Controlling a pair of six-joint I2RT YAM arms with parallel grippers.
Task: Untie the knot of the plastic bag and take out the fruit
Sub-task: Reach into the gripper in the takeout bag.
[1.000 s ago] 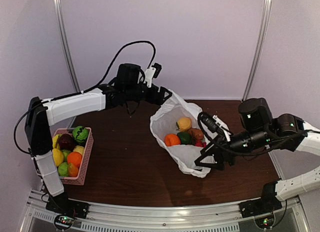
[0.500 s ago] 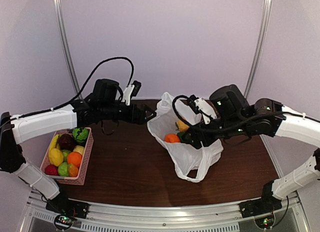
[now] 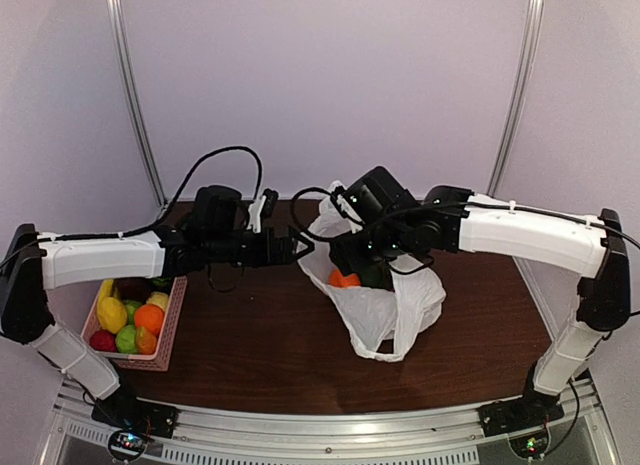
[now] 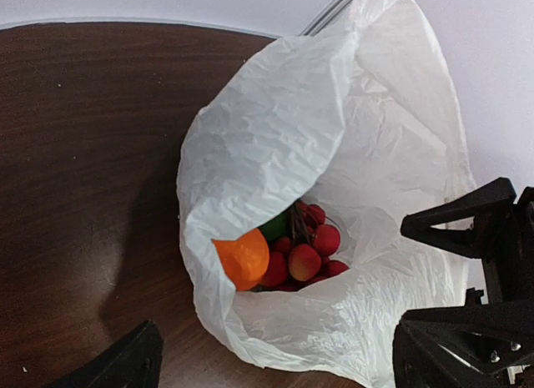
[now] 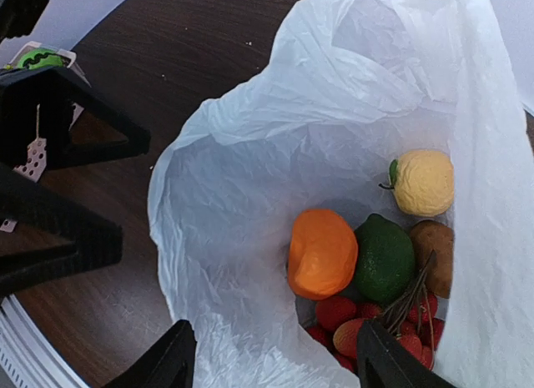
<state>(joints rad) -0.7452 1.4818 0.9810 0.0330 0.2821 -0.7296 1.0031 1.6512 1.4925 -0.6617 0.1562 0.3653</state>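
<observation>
Both claws have shifted around the plastic bag (image 3: pixel 385 315) in the last sec. R claw (image 3: pixel 347 259) swung from the bag's near right side up over its mouth. L claw (image 3: pixel 303 247) came off the bag's far rim to just left of the mouth.

Nearest me: pink basket (image 3: pixel 172 320) well left of the bag, w/ fruit in it. The bag's near end lies slack on the table (image 3: pixel 260 355). No knot that I can see, so untying looks done.

At the mouth: L claw spread to its widest, empty. R claw jaws apart, nothing betw. them, hanging over the opening.

Inside the bag: red berries (image 5: pixel 350 317), orange (image 5: pixel 321 253), green fruit (image 5: pixel 384 259), brown fruit (image 5: pixel 434 242), then lemon (image 5: pixel 424 182) by the far wall. Pick-out phase now, I reckon; the orange looks the most exposed grab.
</observation>
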